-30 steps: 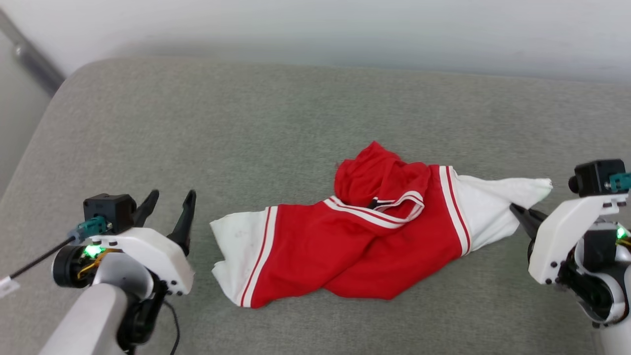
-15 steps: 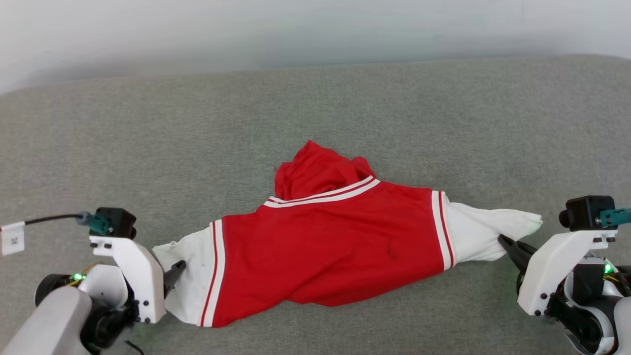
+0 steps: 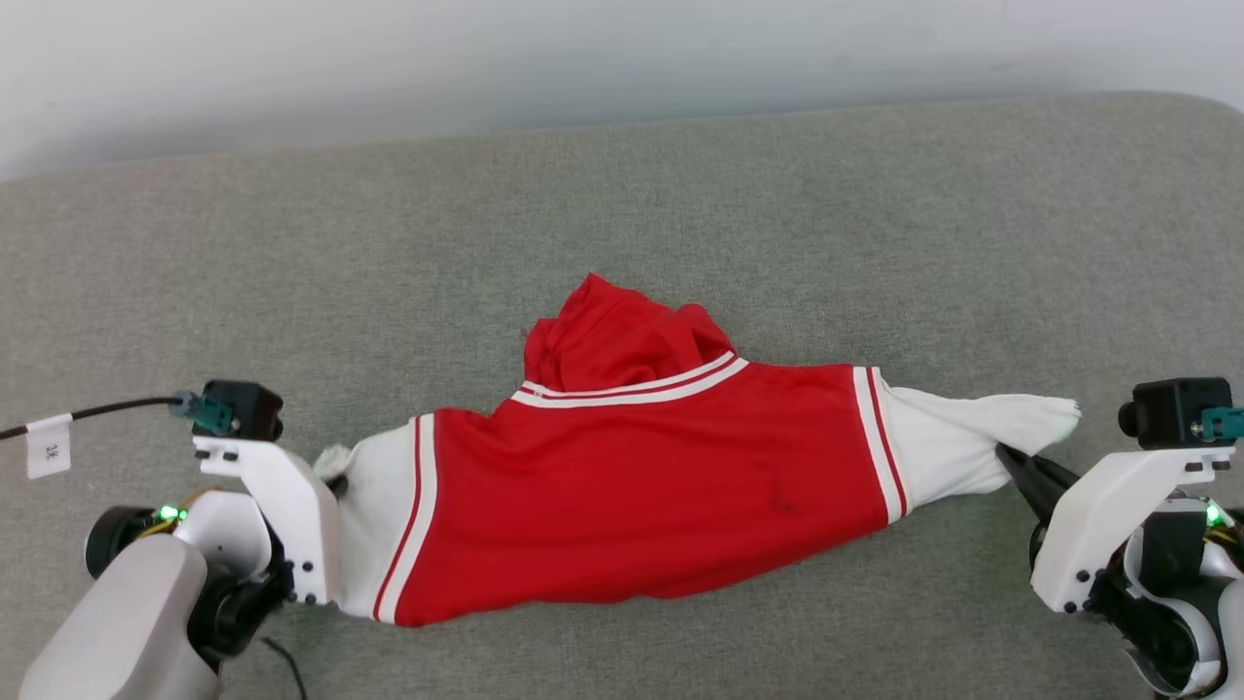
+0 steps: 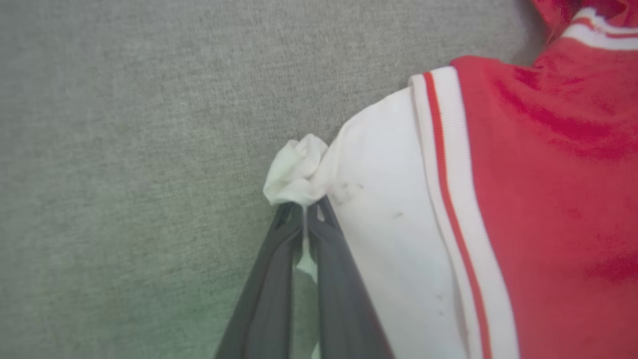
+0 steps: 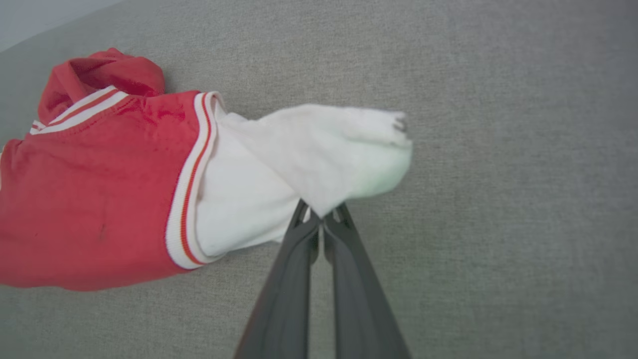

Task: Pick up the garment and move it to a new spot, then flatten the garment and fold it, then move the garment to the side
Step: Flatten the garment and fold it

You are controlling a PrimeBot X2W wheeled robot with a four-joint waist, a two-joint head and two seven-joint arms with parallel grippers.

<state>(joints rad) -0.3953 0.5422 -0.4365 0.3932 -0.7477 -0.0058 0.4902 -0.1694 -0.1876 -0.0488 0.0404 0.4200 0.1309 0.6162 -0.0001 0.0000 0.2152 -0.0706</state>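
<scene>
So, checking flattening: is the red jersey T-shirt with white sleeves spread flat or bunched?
Partly spread: the red jersey T-shirt stretches between its sleeves, but red fabric bunches above the striped trim.

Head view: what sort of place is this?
Likely a home-style or lab laundry setup, hard to say which: a grey woven upholstered cushion like a sofa seat, a plain pale wall behind it, and the garment stretched between the left tool and right tool.
</scene>
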